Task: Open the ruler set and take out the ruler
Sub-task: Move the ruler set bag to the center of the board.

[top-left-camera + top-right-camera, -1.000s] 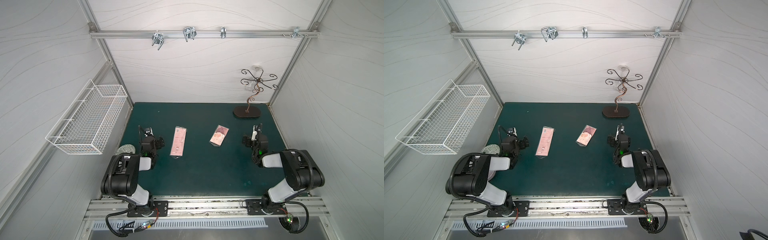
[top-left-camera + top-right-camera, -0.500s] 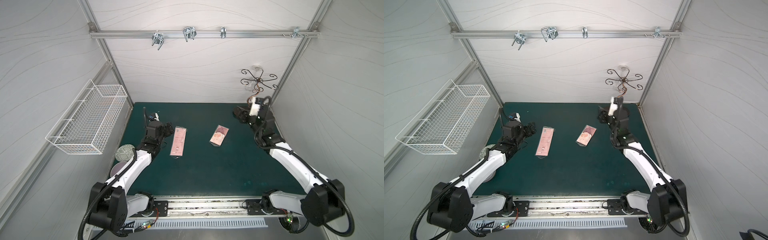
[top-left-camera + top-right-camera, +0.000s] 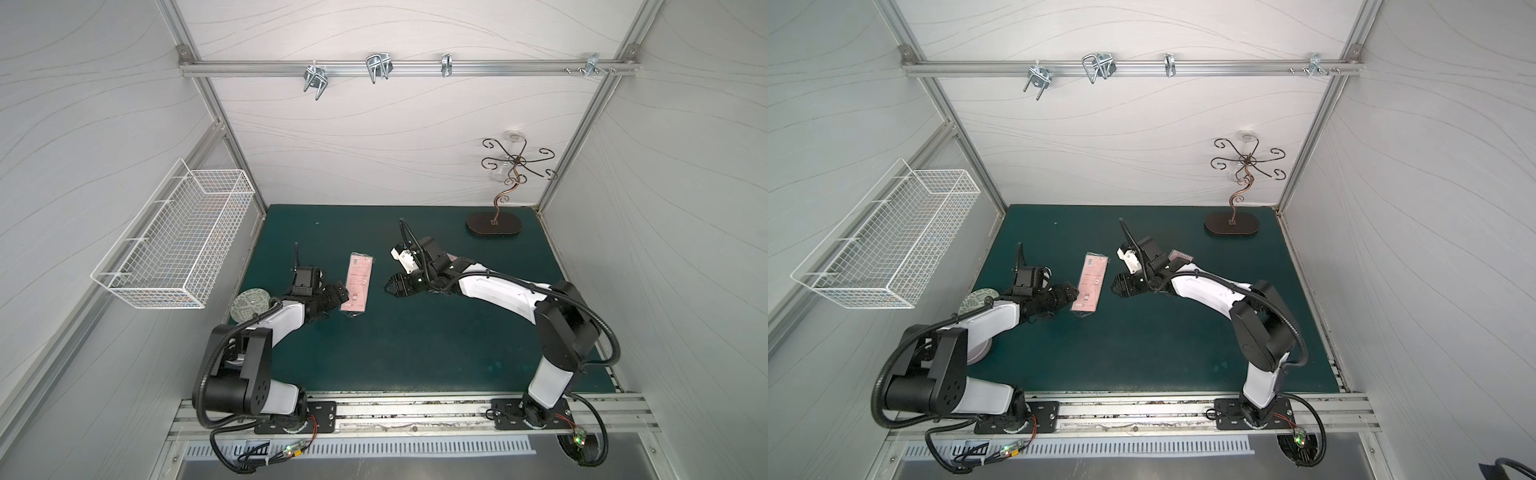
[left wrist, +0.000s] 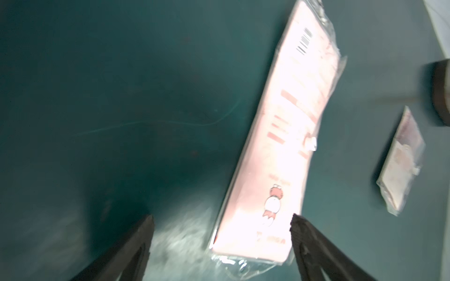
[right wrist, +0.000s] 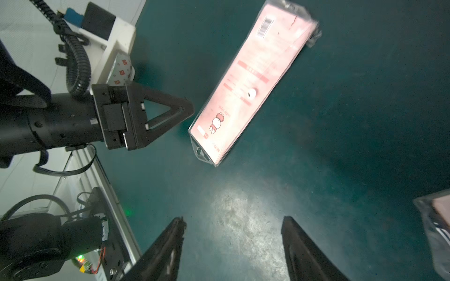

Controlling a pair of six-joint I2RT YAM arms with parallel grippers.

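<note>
Both arms have closed in on the ruler set [image 3: 356, 286], which lies flat near the middle of the green mat [image 3: 415, 345], not yet gripped. The left gripper [image 4: 221, 219] reaches low to its near end, the right gripper [image 5: 233, 219] angles down near its long edge, both spread and empty. Thin, light and slick in its clear sleeve, it likely wants pinching by an end flap.

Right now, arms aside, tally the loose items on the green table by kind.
Pink packets in clear plastic: 2 (long pink ruler set in a clear sleeve, smaller pink packet)
Dark metal scroll-hook stand on an oval base: 1
Round grey patterned disc at the table's left edge: 1
Pinkish-purple bowl at the table's left edge: 1
Total: 5
</note>
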